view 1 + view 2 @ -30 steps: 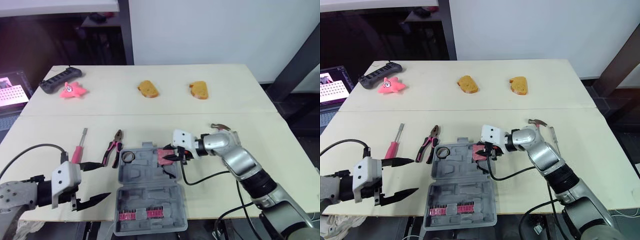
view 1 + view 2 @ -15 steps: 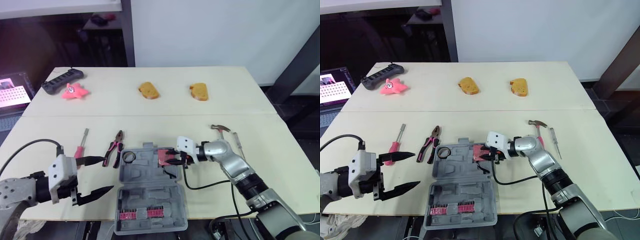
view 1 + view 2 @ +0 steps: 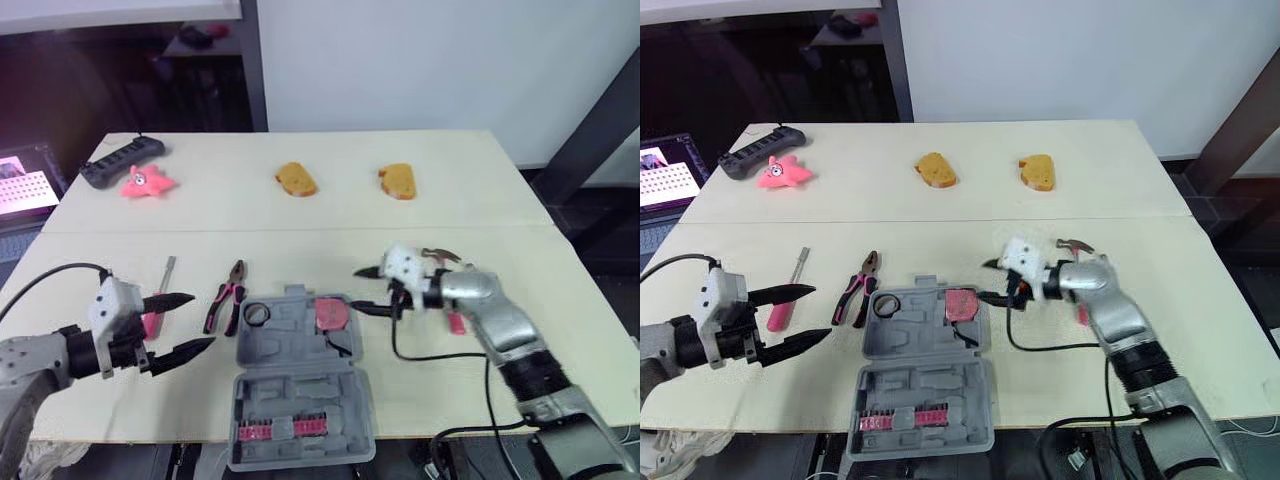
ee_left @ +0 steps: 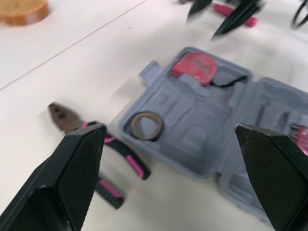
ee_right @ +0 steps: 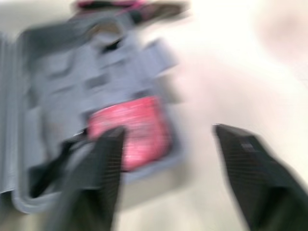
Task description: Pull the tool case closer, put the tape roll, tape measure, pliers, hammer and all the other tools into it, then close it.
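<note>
Left fingers (image 3: 185,349) spread wide, right fingers (image 3: 370,271) apart, tape measure (image 3: 331,311) in tool case (image 3: 300,390)

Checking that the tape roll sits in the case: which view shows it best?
Left wrist view: the tape roll lies large and unobstructed in a case recess. Eye views show it small, in the case's far-left corner; the right wrist view leaves it unclear.
</note>
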`<state>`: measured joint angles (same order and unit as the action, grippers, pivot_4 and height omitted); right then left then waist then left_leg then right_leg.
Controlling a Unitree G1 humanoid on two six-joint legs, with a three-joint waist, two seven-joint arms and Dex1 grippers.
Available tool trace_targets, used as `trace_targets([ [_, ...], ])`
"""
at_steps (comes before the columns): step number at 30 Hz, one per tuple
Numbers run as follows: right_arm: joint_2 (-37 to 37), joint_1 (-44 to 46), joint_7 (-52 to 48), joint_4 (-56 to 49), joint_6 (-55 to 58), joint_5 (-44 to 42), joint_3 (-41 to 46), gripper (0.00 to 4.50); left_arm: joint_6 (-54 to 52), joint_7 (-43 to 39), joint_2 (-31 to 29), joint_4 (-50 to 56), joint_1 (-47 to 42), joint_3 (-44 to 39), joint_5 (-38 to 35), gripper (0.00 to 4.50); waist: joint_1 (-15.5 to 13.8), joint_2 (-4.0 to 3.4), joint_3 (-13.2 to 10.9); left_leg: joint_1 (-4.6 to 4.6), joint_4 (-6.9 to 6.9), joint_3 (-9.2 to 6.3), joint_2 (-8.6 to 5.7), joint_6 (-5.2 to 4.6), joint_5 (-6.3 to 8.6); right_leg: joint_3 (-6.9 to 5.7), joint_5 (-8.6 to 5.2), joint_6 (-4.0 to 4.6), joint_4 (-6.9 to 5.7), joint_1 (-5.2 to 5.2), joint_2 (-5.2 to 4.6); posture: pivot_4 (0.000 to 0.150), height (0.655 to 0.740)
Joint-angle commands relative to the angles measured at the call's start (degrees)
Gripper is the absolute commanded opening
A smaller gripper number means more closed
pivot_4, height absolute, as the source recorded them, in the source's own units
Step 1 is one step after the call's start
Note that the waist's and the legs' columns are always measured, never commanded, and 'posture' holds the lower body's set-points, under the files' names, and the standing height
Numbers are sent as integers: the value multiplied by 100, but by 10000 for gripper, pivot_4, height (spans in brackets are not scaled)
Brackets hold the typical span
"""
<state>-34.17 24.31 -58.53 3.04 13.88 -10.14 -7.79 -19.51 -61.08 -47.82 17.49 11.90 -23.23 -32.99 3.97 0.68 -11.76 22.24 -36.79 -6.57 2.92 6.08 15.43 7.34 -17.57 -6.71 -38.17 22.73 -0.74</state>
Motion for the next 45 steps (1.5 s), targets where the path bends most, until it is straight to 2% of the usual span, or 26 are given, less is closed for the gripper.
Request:
trace_targets([
  [1, -377, -575, 183, -513, 223, -433, 921, 44419, 444, 103, 178, -358, 292, -609, 150, 45000, -3, 0, 0, 6, 5, 0, 0, -2, 1, -1, 0, 0, 1, 6, -2, 1500, 7400],
  [6, -757, -1869, 321, -764, 349, -883, 2150, 44419, 792, 207, 460, -1383, 507, -1427, -17, 45000, -22, 2, 1, 7, 50, 1, -3, -2, 1, 0, -3, 1, 10, 24, -4, 1500, 7400],
  [9, -613, -2533, 562, -518, 409, -1458, 3319, 44419, 1164, 254, 482, -2587, 390, -1898, 22, 45000, -11, 1, 1, 2, 55, -2, -2, -2, 1, -3, -5, 4, 7, 23, 0, 1500, 7400],
  [12, -593, -2841, 698, -153, 230, -1640, 3963, 44419, 1370, 145, 440, -3352, 426, -2116, 44, 45000, 18, 5, 2, -2, 48, 4, -3, -1, 0, 3, -15, 21, 12, 16, 0, 1500, 7400],
  [16, -687, -3214, 687, 500, -311, -1404, 4269, 44419, 1712, 39, 160, -4305, 344, -2318, 105, 45000, 21, 29, 9, -39, 49, 31, -3, 1, -1, 27, -17, 27, 14, -2, 0, 1500, 7400],
  [20, -726, -3293, 704, 634, -409, -1452, 4280, 44419, 1989, -128, 20, -4732, 244, -2246, 160, 45000, 19, 27, 10, -74, 60, 41, -2, 1, -1, 37, -26, 27, 14, -25, -1, 1500, 7400],
  [28, -693, -2996, 747, 94, -11, -1658, 3935, 44419, 1771, 43, 224, -3869, 192, -2195, -58, 45000, 23, 27, 11, -76, 66, 49, -1, 2, -1, 45, -23, 30, 13, -23, -1, 1500, 7400],
  [33, -821, -2595, 585, -946, 905, -2110, 3299, 44419, 1366, 355, 615, -2551, 477, -2025, -207, 45000, 16, 26, 10, -76, 64, 49, 0, 2, -1, 48, -22, 28, 10, -25, -1, 1500, 7400],
  [37, -1254, -2063, 243, -1841, 1495, -2307, 2522, 44419, 847, 649, 838, -1251, 710, -1785, -421, 45000, 1, 27, 9, -73, 65, 48, -1, 2, -1, 48, -24, 23, 11, -25, -2, 1500, 7400],
  [45, -1619, -1090, 159, -2671, 2257, -2597, 1804, 44419, 92, 883, 692, 631, 880, -1211, -593, 45000, -12, 31, 8, -67, 61, 46, -2, 2, -1, 47, -26, 20, 15, -25, -3, 1500, 7400],
])
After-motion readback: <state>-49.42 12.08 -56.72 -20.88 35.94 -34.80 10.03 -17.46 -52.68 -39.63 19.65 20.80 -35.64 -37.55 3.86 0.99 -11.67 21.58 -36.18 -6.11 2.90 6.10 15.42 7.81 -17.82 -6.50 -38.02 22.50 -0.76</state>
